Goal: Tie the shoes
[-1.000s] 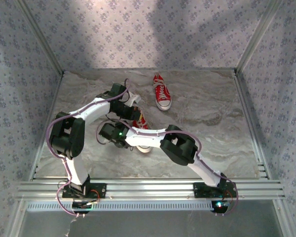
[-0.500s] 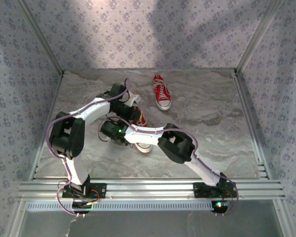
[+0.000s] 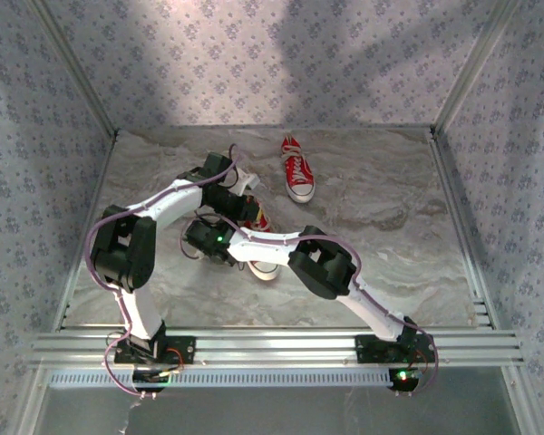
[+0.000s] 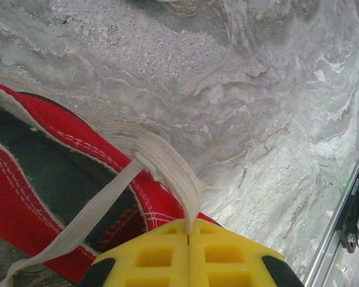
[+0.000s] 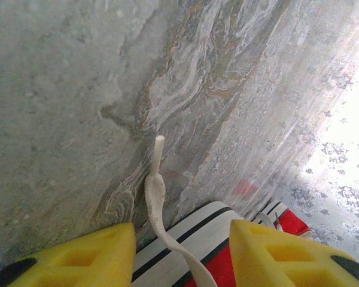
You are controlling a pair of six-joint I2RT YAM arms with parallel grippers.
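Observation:
One red shoe (image 3: 297, 174) with white laces lies alone at the back of the table. The other shoe (image 3: 259, 225) lies under both arms, its white toe cap (image 3: 265, 270) towards me. My left gripper (image 4: 188, 232) is shut on a white lace (image 4: 167, 170) that loops slackly over the shoe's red collar (image 4: 30, 179). My right gripper (image 5: 182, 245) is open low beside the shoe's white, black-striped sole (image 5: 194, 236). The other lace end (image 5: 157, 194) curls up between its yellow fingers (image 5: 90, 251), touching neither.
The marble-patterned table (image 3: 390, 217) is walled in by patterned panels on three sides. An aluminium rail (image 3: 272, 344) runs along the near edge, where both arm bases are bolted. Open tabletop stretches to the right of the shoes.
My right arm's elbow has shifted slightly left, bringing its wrist closer to the near shoe. The left arm and both shoes have stayed where they were.

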